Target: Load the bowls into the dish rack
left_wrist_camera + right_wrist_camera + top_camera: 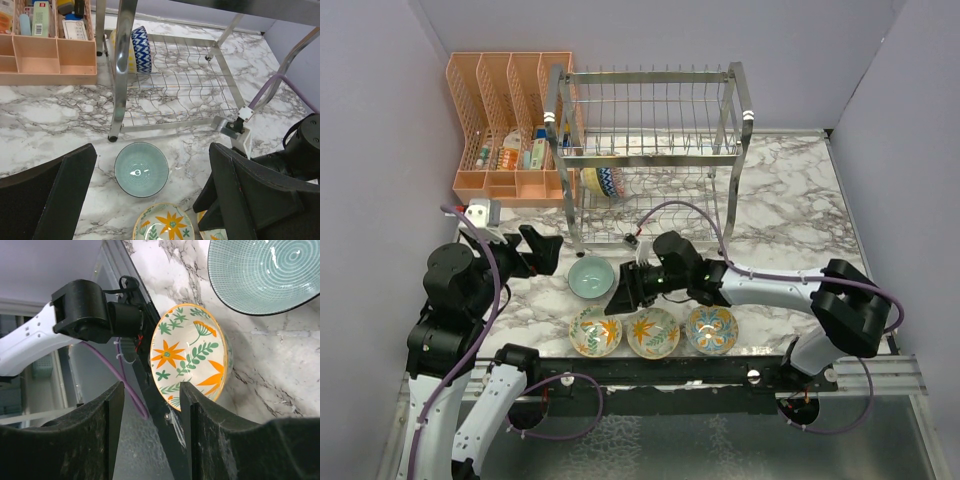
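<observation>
Right gripper (620, 287) has its jaws apart with nothing clamped. It hangs low over the marble worktop (790, 190), with the teal bowl (591, 277) at its 10 o'clock and the orange-flower bowl (595, 332) at its 7 o'clock. Only its own wrist cam shows that flower bowl's rim peeking through the gap between the fingers, and I can't tell if a finger touches it.

The overhead shot gives the whole lineup. The middle floral bowl (652, 332) and the end floral bowl (711, 329) continue the same row toward 3 o'clock along the near edge.

Left gripper (152, 150) is spread wide too, holding nothing, with the teal bowl straight ahead in its cam. That cam also gets the best look at the blue-zigzag bowl (140, 50), standing on edge in the lower tier of the dish rack (650, 160) at 12 o'clock. From above it's half hidden behind wires. The peach organizer (510, 130) sits at 11 o'clock, just beside the rack.
</observation>
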`<state>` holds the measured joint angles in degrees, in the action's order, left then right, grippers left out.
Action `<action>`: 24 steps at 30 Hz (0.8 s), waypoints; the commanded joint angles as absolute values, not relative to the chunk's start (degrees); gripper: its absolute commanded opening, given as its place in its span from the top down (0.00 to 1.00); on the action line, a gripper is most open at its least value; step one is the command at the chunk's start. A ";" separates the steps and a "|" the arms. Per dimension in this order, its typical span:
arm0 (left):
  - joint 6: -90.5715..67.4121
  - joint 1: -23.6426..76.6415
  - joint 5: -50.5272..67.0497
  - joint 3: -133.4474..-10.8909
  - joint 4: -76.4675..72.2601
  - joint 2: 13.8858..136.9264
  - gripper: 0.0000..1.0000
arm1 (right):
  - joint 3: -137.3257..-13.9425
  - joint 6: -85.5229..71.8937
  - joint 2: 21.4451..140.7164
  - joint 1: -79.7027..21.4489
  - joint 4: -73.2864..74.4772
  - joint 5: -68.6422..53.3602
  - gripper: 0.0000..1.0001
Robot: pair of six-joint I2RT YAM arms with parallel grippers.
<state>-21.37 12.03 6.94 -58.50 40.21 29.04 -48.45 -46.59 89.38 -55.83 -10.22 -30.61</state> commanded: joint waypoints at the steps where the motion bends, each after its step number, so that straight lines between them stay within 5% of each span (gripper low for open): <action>1: -22.10 12.22 5.54 -59.95 40.59 28.06 0.01 | -49.97 -44.85 88.96 -61.40 -9.48 -20.48 0.51; 24: -20.26 12.22 -9.09 -75.44 46.54 27.08 0.01 | -82.43 -26.84 111.05 -67.90 14.91 1.39 0.41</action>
